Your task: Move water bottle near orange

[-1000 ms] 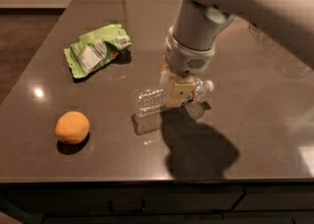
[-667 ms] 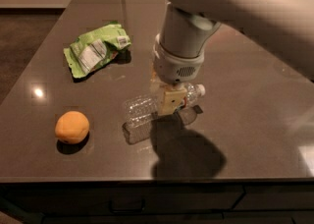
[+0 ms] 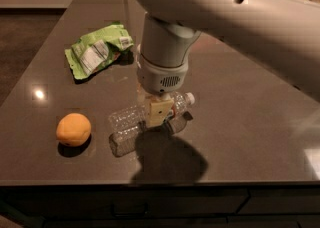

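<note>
While its pale, blocky gripper (image 3: 160, 117) pointed straight down over the middle of the counter, the robot's fingers were closed across the midsection of the water bottle (image 3: 125, 118), pinching it from both sides. One clear, ribbed plastic bottle lay on its side in that grip, its white cap toward the right and its base toward the left. The dark, polished countertop (image 3: 240, 122) mirrored it just beneath, and whether it touched the surface could not be told. One orange (image 3: 73, 129), round and matte-skinned, sat to the left of the bottle's base, near it but apart, close to the counter's front edge. One crumpled green snack bag (image 3: 97, 50), glossy with a white printed panel, lay farther back on the left. A single smooth, cream-coloured arm (image 3: 225, 17), thick and cylindrical, swept in from the upper right.
</note>
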Robot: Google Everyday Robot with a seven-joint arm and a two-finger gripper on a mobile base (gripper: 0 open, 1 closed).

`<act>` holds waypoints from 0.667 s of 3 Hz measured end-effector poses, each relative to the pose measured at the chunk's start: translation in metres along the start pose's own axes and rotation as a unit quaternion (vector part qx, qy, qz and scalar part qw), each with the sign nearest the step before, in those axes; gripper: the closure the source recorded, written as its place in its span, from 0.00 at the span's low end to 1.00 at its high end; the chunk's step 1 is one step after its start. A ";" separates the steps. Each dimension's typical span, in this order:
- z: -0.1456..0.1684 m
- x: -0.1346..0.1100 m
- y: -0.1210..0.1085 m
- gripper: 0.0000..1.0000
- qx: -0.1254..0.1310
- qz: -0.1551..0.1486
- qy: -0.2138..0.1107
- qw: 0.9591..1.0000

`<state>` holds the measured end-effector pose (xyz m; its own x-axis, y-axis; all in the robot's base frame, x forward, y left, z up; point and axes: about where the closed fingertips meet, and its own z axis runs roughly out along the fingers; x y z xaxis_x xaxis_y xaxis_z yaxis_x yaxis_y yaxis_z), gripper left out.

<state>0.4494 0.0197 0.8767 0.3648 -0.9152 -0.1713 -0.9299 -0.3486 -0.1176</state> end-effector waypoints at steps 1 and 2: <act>0.000 -0.014 -0.001 0.82 -0.010 0.004 -0.004 1.000; 0.008 -0.020 0.000 0.59 -0.018 0.010 -0.003 1.000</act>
<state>0.4431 0.0394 0.8724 0.3458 -0.9212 -0.1785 -0.9382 -0.3369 -0.0790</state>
